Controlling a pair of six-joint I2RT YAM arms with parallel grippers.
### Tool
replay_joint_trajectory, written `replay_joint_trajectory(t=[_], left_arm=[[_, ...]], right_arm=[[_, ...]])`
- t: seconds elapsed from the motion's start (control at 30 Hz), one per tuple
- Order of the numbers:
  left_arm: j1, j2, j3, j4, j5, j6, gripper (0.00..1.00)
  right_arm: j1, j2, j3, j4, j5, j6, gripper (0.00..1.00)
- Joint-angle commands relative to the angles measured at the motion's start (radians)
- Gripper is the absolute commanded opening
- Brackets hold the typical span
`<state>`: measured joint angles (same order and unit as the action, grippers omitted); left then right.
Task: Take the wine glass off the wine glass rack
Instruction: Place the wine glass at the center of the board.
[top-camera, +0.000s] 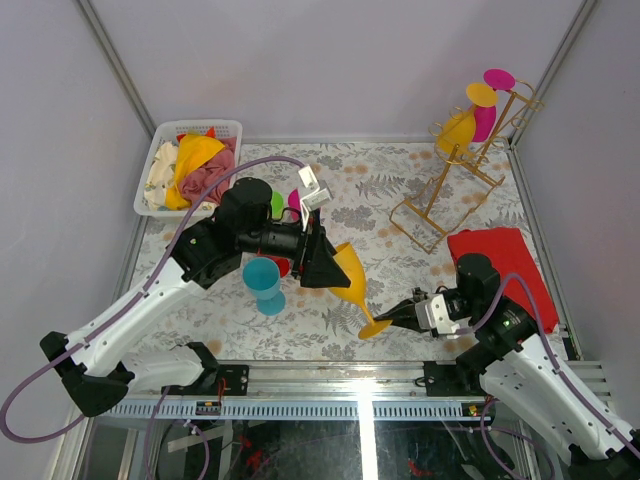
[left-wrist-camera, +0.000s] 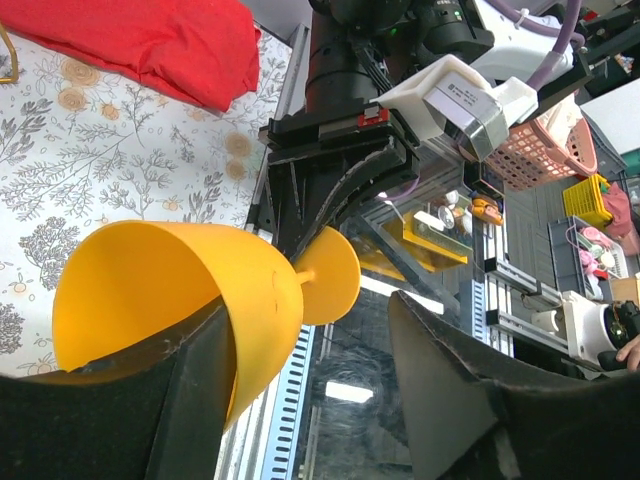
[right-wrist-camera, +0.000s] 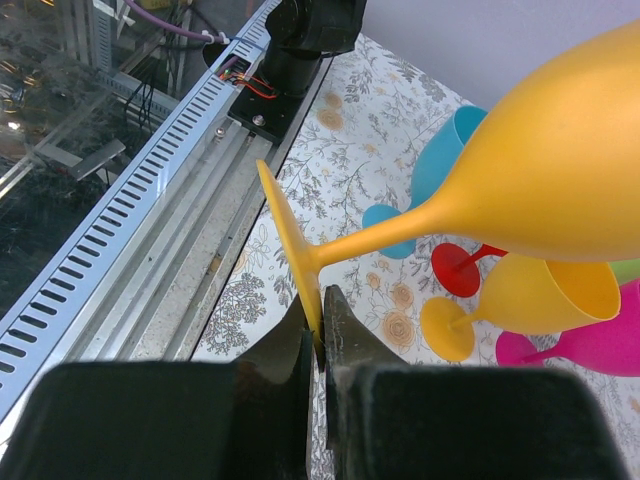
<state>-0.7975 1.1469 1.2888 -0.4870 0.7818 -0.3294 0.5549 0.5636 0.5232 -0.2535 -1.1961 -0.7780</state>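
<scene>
The bench (top-camera: 370, 190) is covered by a leaf-patterned cloth, and both arms are mounted at its near edge. The left arm (top-camera: 150, 300) is extended toward the bench centre, and the right arm (top-camera: 530, 370) is bent inward from the right side. The wine glass rack (top-camera: 455, 170) is located at the far right of the bench, with a yellow glass (top-camera: 458, 128) and a magenta glass (top-camera: 487, 115) hung on its upper arms. A white basket (top-camera: 200, 125) filled with cloths is placed at the far left corner. A red cloth (top-camera: 497, 262) is laid near the base of the rack, beside the right arm. The wine glass (top-camera: 350, 272), also yellow, is held tilted above the near centre of the bench, well apart from the rack. The rim of its foot is pinched between the right fingers (right-wrist-camera: 350, 350), which are pressed together on it. The left fingers (left-wrist-camera: 190, 400) are spread at the bowl: the bowl is laid against one finger, and the other finger is kept apart from it. A blue glass (top-camera: 265, 285) is positioned on the bench just beside the left fingers.
</scene>
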Motion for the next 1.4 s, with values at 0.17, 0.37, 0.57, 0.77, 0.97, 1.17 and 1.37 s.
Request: replay_joint_trajectory(t=[0.17, 0.37, 0.57, 0.77, 0.97, 1.17, 1.37], left_arm=[[-0.008, -0.016, 0.039, -0.066, 0.081, 0.032, 0.43], [-0.008, -0.022, 0.034, -0.048, 0.08, 0.025, 0.28], [-0.009, -0.024, 0.031, -0.041, 0.074, 0.023, 0.19], [-0.008, -0.047, 0.026, -0.019, 0.015, 0.02, 0.03], [-0.005, -0.07, 0.007, 0.024, 0.003, 0.01, 0.0], [-0.005, -0.06, 0.003, 0.022, 0.006, 0.004, 0.0], [-0.003, -0.056, 0.002, 0.019, 0.011, 0.006, 0.0]], right_arm=[[-0.006, -0.004, 0.001, 0.009, 0.035, 0.029, 0.0], [-0.005, 0.002, 0.003, 0.007, 0.039, 0.029, 0.0], [-0.006, 0.002, 0.002, 0.003, 0.051, 0.03, 0.0], [-0.006, 0.002, 0.003, 0.001, 0.062, 0.031, 0.0], [-0.006, 0.0, 0.006, 0.003, 0.086, 0.032, 0.0], [-0.005, -0.01, 0.005, 0.008, 0.094, 0.035, 0.08], [-0.006, -0.026, 0.0, 0.021, 0.135, 0.048, 0.28]])
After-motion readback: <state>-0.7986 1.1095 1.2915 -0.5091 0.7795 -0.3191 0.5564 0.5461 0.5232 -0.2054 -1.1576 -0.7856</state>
